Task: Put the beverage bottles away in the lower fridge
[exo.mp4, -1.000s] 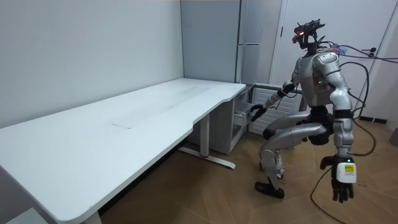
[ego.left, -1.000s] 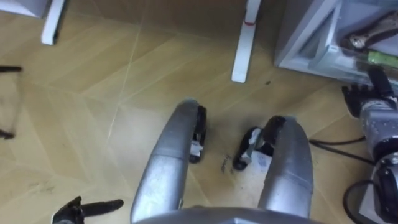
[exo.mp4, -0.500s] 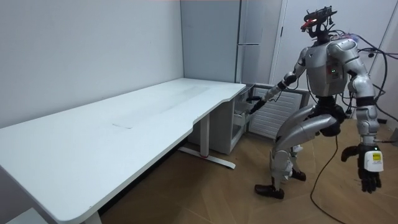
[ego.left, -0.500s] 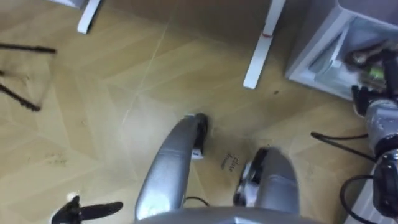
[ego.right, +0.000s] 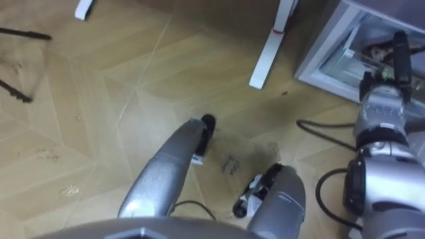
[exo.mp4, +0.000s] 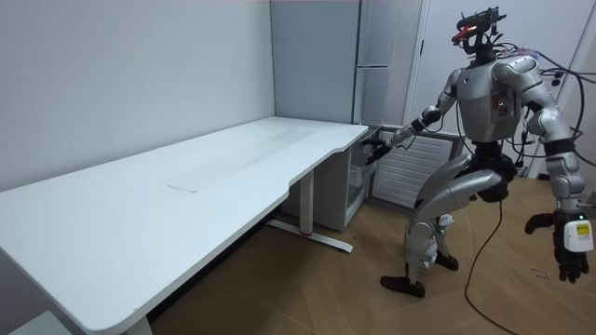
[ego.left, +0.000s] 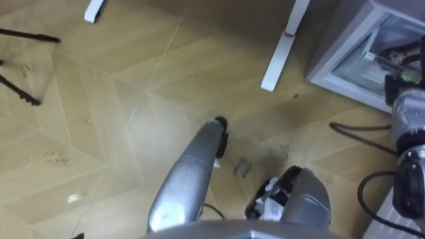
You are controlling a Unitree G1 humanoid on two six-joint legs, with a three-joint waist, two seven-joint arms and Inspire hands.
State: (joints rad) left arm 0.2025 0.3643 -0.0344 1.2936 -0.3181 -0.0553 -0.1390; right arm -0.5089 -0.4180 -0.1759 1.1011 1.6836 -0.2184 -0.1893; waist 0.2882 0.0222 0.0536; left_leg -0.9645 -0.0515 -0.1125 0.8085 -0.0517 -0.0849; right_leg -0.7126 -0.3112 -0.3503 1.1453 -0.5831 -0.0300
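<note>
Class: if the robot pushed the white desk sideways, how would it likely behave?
The desk looks stiff and heavy: its top is broad and long. It would probably scrape across the wooden floor rather than tip, since its legs end in long flat feet.

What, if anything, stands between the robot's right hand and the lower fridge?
Nothing visible does. The right hand is right at the open lower fridge. The left hand hangs at the robot's side.
</note>
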